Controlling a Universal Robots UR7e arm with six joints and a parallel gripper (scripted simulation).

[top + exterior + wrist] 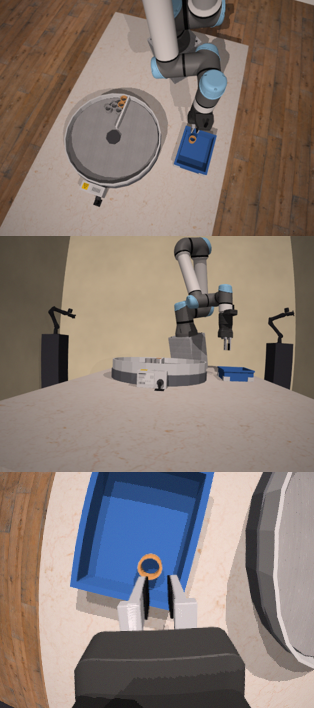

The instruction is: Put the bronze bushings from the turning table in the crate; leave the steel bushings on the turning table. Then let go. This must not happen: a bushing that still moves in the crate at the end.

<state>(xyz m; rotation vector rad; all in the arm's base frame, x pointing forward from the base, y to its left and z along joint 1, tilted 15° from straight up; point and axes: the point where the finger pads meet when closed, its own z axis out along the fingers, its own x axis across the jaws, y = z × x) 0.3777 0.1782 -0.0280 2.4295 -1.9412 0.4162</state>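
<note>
A bronze bushing [192,139] lies on the floor of the blue crate [195,152], near its back left corner; it also shows in the wrist view [149,566]. My gripper [195,131] [226,346] hangs well above that spot, partly open, with nothing between the fingers. On the grey turning table [112,138], two bronze bushings [122,100] stand against the divider bar [123,112] at the far rim. Three steel bushings [113,107] stand just left of them.
The turning table has a raised rim and a dark hub [113,137]; a control box [91,188] sits at its near edge. The crate [236,373] stands right of the table. Two dark pedestals with camera arms [54,357] [278,362] flank the bench.
</note>
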